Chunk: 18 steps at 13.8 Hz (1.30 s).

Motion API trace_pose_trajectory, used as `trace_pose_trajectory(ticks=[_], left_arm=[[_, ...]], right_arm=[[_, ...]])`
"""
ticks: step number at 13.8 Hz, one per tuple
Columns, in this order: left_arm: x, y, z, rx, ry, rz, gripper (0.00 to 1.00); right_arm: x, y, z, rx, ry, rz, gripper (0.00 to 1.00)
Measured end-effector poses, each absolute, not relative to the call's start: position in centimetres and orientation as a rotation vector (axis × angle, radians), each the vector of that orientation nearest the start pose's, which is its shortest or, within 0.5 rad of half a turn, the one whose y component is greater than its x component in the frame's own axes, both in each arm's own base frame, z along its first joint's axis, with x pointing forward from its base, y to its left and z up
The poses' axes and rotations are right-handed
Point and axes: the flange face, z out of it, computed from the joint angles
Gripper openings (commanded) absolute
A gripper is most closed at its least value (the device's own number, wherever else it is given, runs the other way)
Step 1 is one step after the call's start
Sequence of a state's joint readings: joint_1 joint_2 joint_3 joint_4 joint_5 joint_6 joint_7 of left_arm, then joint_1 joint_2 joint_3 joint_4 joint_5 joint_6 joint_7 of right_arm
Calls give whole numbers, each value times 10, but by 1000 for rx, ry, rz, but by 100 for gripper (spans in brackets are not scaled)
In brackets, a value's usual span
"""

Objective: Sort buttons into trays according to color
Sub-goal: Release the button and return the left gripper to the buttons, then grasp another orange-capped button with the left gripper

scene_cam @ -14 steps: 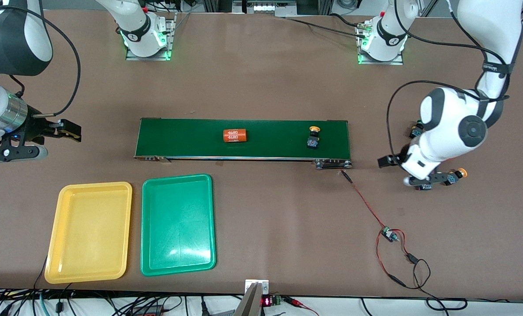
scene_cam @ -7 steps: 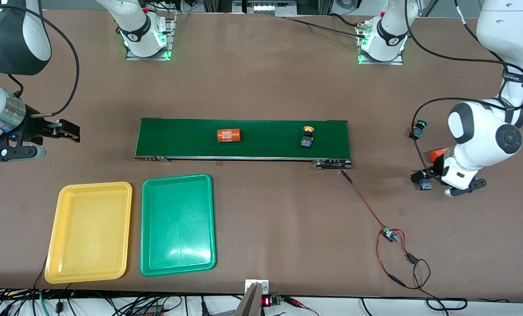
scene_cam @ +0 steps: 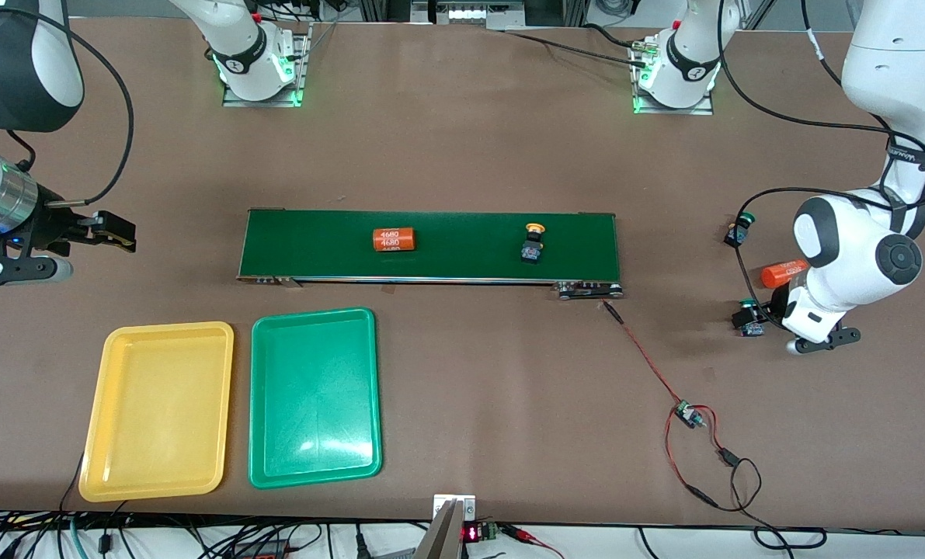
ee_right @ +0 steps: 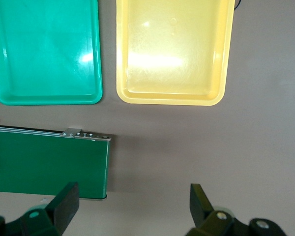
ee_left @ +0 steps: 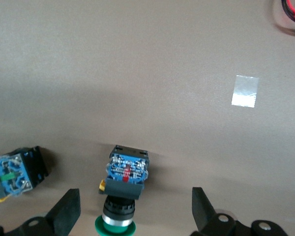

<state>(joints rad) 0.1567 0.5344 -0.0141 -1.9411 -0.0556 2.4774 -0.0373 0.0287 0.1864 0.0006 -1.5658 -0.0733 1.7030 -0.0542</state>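
Front view: a dark-green conveyor belt lies across the middle of the brown table. On it rest an orange cylinder with white print and, toward the left arm's end, a yellow-capped button lying on its side. The yellow tray and the green tray sit side by side nearer the camera than the belt, the yellow one closer to the right arm's end; both hold nothing.

Left gripper — jaws spread wide, holding nothing — hangs low over a green-capped button lying between its fingers without contact. Another switch body lies just beside it; its cap colour cannot be told. A further green-capped button and a second orange cylinder lie nearby, off the belt's end. A red wire with a small circuit board trails toward the camera.

Right gripper — jaws likewise wide, empty — waits above bare table off the belt's other end.
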Motion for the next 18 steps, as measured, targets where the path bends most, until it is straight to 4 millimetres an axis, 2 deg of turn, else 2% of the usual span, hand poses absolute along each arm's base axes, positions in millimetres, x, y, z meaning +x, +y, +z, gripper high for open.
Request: trace_pose_trajectory(ticks=[3, 7, 8, 9, 11, 12, 15, 18], left_arm=[[615, 89, 196, -3141, -244, 7, 100], [615, 88, 190, -3141, -214, 6, 100], [616, 89, 186, -3141, -213, -10, 95], [616, 89, 183, -3140, -212, -15, 82], [616, 89, 181, -3140, -211, -19, 41], [616, 89, 181, -3140, -211, -18, 25], [615, 89, 180, -3141, -204, -16, 3], [616, 89, 181, -3144, -128, -20, 0]], right_arm=[[615, 9, 534, -3209, -148, 81, 100], [613, 9, 536, -3209, -149, 92, 100], [613, 9, 538, -3209, -150, 98, 100], [612, 8, 539, -3209, -148, 102, 100], [611, 5, 540, -3209, -145, 105, 100], [611, 4, 541, -3210, -144, 104, 100], [610, 4, 541, -3210, -145, 105, 100], [610, 4, 543, -3209, -156, 101, 100]])
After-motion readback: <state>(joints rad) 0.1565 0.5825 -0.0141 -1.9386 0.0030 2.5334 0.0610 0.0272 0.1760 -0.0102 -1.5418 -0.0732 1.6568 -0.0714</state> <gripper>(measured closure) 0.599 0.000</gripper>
